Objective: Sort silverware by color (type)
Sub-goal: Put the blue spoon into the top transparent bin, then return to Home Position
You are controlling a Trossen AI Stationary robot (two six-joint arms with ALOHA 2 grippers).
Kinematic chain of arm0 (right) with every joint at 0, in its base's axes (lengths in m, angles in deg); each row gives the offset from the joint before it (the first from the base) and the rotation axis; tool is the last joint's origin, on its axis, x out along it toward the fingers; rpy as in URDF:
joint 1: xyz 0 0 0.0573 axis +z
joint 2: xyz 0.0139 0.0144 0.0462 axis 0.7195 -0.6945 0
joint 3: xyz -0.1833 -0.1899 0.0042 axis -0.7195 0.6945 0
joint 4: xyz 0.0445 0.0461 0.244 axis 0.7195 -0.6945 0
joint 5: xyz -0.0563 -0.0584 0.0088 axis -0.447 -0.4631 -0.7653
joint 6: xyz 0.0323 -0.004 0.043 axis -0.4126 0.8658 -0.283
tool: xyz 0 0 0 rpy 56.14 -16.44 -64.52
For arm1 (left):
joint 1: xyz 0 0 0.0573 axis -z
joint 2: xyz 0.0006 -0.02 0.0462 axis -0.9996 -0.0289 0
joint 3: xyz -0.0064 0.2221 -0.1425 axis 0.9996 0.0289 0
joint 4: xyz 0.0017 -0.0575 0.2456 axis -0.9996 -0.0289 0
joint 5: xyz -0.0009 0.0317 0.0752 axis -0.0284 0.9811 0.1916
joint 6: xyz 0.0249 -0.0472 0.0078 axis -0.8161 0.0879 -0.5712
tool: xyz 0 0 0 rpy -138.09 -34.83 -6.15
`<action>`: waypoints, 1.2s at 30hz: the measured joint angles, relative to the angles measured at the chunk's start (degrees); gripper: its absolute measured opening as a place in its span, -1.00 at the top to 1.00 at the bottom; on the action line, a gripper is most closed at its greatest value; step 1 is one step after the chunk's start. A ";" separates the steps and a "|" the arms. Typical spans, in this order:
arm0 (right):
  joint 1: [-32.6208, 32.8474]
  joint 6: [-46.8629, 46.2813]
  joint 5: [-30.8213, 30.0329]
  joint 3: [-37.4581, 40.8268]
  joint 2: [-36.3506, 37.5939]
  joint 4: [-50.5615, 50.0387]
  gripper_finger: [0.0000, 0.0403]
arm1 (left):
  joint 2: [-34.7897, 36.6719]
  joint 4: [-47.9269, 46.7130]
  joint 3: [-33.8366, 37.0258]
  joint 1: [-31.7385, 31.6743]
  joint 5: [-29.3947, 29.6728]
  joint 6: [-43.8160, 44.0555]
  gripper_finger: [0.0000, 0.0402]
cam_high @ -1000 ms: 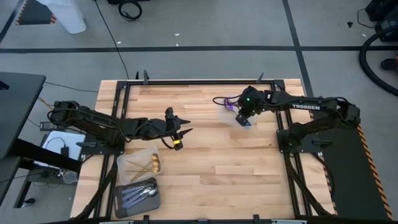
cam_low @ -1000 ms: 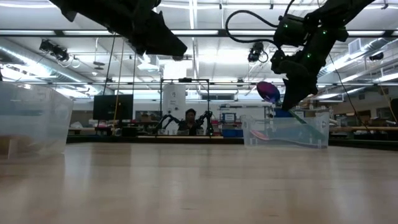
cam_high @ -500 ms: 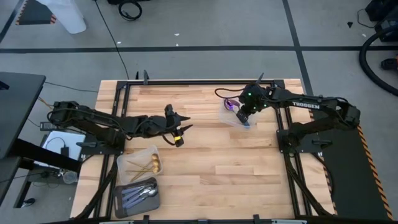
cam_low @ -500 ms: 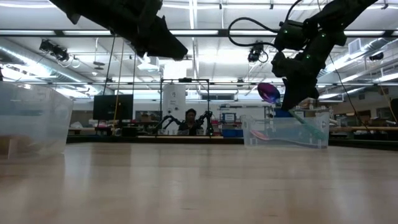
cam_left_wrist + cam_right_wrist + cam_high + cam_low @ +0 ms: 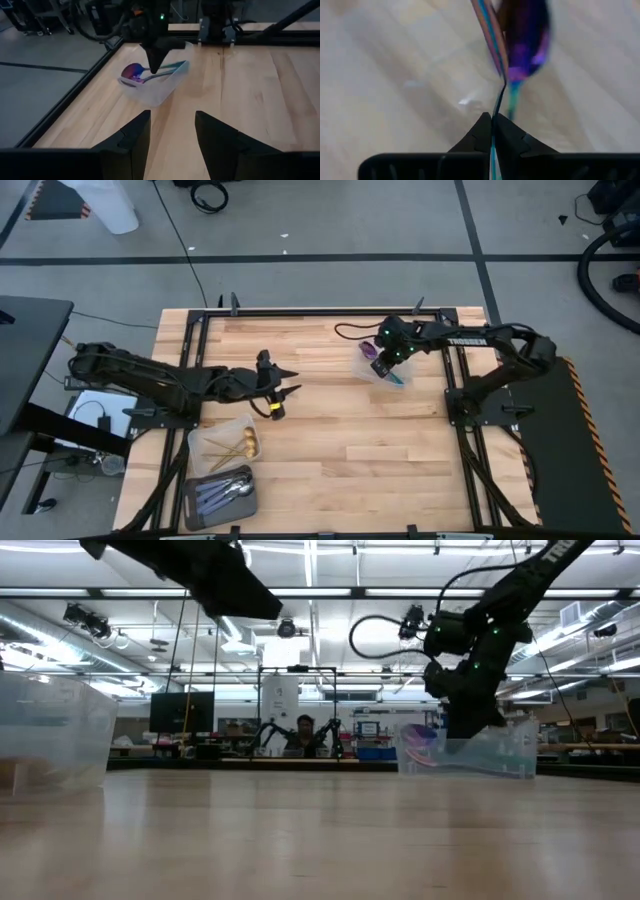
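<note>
My right gripper reaches down into a clear plastic container near the table's far right. It is shut on an iridescent purple-blue spoon with a teal handle. The spoon lies low in this container. My left gripper hovers open over the table's middle left, its fingers pointing toward the container and touching nothing. Gold utensils lie in a clear tub at the near left. Silver ones lie in a dark tray beside it. My right gripper pinches the spoon's slim shaft between bowl and teal handle, between its two fingers. The fingers come from above, pointing down, and lie across the spoon. The spoon sits about level inside the container. Whether it rests on the container's floor I cannot tell.
The clear tub and the dark tray stand at the table's near-left corner. A black frame rail runs along the table's far edge and down both sides. Bare wood spreads over the middle and near right.
My right gripper has moved down and a little toward the table's left, staying shut. The spoon, whose bowl stood raised above the container, has come down into it and now lies flatter. My left gripper has drawn back slightly toward the table's left.
</note>
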 joint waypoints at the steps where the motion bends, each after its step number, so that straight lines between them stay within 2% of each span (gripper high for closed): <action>1: -0.55 -0.41 -0.23 0.00 -0.66 0.00 0.90 | 1.09 -1.33 0.00 0.09 0.02 0.34 0.19; 7: -3.03 1.37 -2.07 -0.07 -2.96 -0.24 0.72 | 5.44 -7.83 0.00 1.01 0.10 0.71 0.19; 11: -3.68 2.53 -0.64 -0.30 -2.19 -1.00 0.60 | 5.96 -11.59 0.02 1.36 0.03 0.44 0.19; 16: -3.77 4.11 2.23 -1.75 2.00 -1.89 0.53 | 5.96 -12.53 0.04 1.01 -3.72 -0.69 0.19; 22: -3.31 6.49 3.21 -1.57 8.46 -1.41 0.51 | 5.96 -12.49 0.09 0.79 -4.68 -2.19 0.19; 27: -1.20 6.63 3.28 1.36 15.72 6.76 0.52 | 5.96 -1.15 7.66 -1.05 -9.43 -1.62 0.19; 29: 0.08 6.28 3.30 3.08 18.29 11.12 0.52 | 6.22 0.47 10.32 -2.08 -10.15 -0.55 0.19; 31: 1.65 5.79 3.32 4.79 20.62 14.45 0.52 | 8.06 0.81 12.79 -3.01 -10.38 0.81 0.19; 36: 5.70 5.24 3.25 8.73 25.49 22.34 0.52 | 15.07 8.48 19.40 -4.45 -12.39 1.62 0.19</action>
